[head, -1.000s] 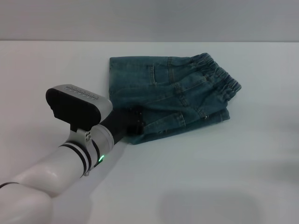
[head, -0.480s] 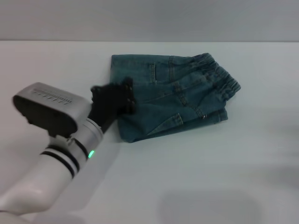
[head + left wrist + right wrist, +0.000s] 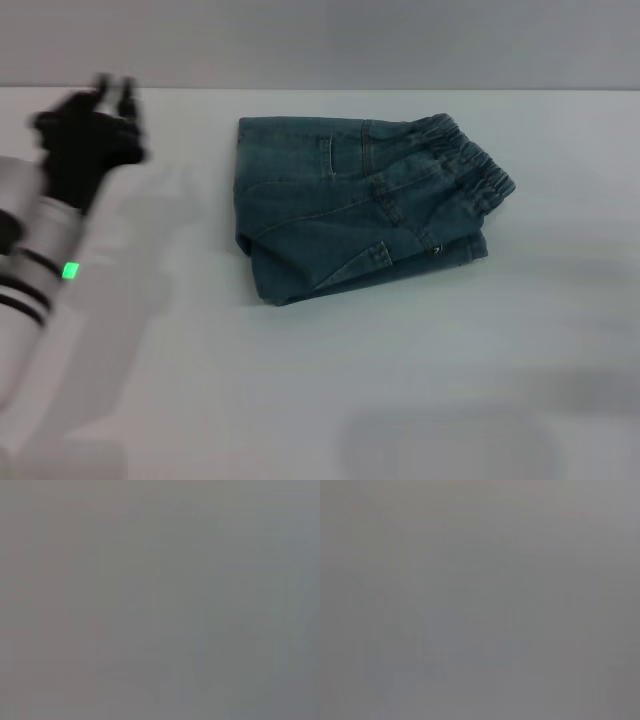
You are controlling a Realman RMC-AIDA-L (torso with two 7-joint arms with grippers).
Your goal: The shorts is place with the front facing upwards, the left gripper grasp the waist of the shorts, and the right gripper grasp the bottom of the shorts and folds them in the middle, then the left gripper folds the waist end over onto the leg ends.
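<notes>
The blue denim shorts (image 3: 360,205) lie folded into a compact bundle on the white table, in the head view's upper middle. Their elastic waist (image 3: 475,165) lies at the right end of the bundle. My left gripper (image 3: 105,95) is raised at the far left of the head view, well clear of the shorts and holding nothing; it is blurred by motion. The right gripper does not show in the head view. Both wrist views show only plain grey surface.
The white table (image 3: 400,380) stretches around the shorts on all sides. A grey wall (image 3: 320,40) rises behind the table's far edge. My left arm's white forearm (image 3: 35,290) fills the left edge.
My left gripper has let go of the shorts' near-left corner and swung up and far to the left. The shorts stay folded, with that corner settled flat.
</notes>
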